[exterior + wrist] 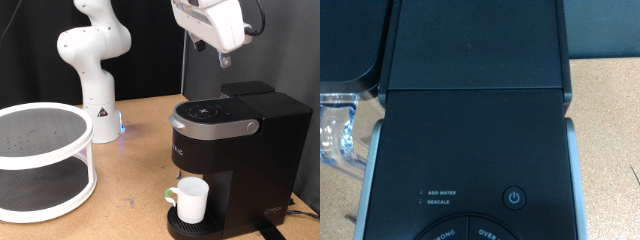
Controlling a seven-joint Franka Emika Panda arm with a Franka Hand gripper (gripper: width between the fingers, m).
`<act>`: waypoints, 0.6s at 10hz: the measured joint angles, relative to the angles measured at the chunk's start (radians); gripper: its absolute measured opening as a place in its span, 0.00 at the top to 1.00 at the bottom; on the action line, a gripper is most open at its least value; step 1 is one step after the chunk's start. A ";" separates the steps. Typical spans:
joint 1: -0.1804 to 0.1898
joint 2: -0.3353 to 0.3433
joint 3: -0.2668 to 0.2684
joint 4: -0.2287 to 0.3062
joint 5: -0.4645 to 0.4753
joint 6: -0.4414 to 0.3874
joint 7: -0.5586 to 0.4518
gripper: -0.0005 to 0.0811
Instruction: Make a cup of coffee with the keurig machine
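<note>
The black keurig machine (235, 150) stands on the wooden table at the exterior view's right, with its silver-grey lid handle (212, 125) down. The white cup (191, 199) stands on the round drip tray under the brew head, handle towards the exterior view's left. My gripper (223, 60) hangs in the air above the machine's rear part, touching nothing and holding nothing that shows. The wrist view looks straight down on the machine's top (475, 120); its power button (514, 198) and the "add water" and "descale" labels show. The fingers are out of the wrist view.
A white round two-tier shelf (40, 160) stands at the exterior view's left. The white robot arm base (97, 100) is behind it. A clear water tank (335, 130) shows beside the machine in the wrist view. A black backdrop closes the rear.
</note>
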 joint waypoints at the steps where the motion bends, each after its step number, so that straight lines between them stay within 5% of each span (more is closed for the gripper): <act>1: 0.000 0.000 0.001 0.004 0.000 -0.001 0.000 0.01; 6: 0.000 -0.001 0.003 0.011 0.007 -0.001 -0.001 0.01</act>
